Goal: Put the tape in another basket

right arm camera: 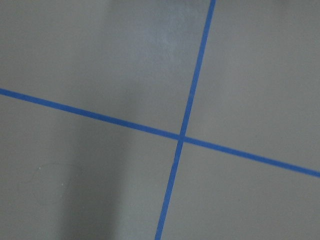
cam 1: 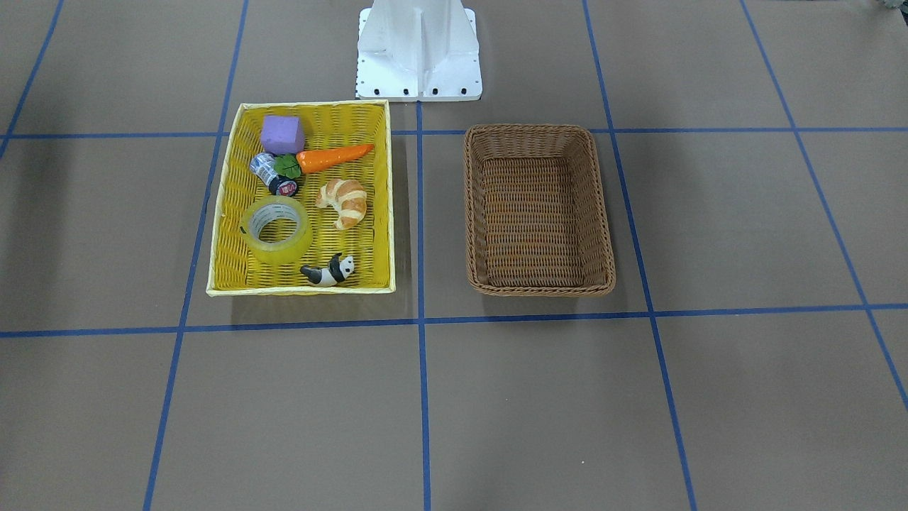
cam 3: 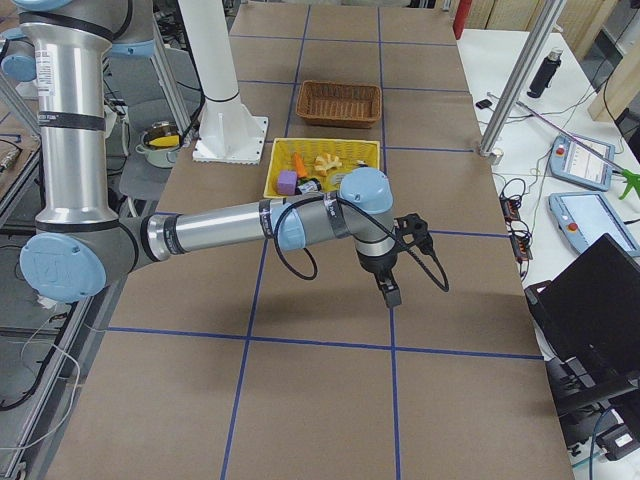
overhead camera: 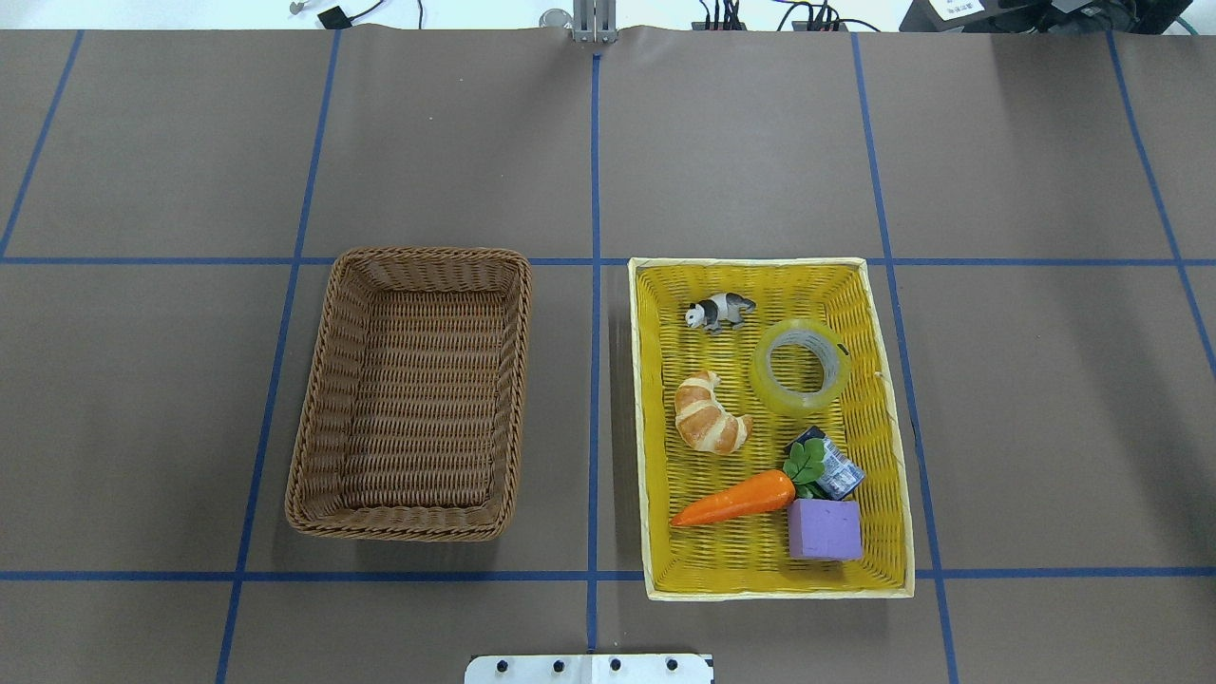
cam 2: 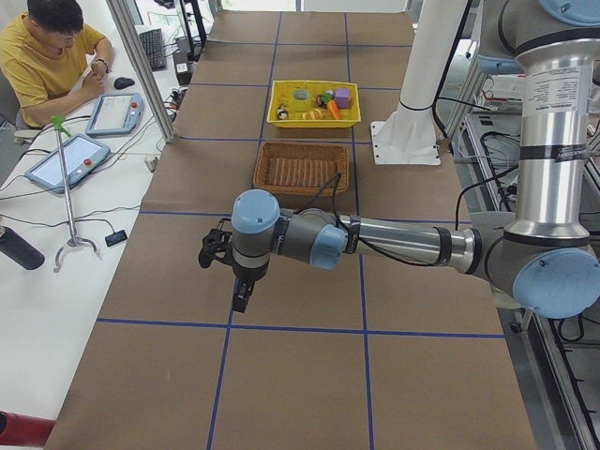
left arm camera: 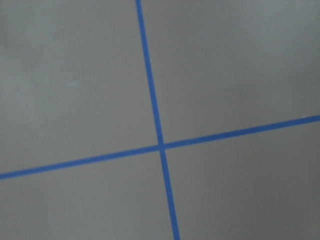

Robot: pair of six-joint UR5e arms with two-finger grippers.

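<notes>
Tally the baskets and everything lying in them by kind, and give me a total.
Baskets: 2 (brown basket, yellow basket)
Toy foods: 2 (croissant, carrot)
Tape: 1 (tape)
Bottles: 1 (bottle)
Animal figures: 1 (panda figure)
Blocks: 1 (purple block)
Total: 8

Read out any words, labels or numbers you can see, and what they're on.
No text is legible.
Label on the small bottle: print too small to read.
Red mark on its black cap: blurred.
White card at the overhead view's top edge: too small to read.
</notes>
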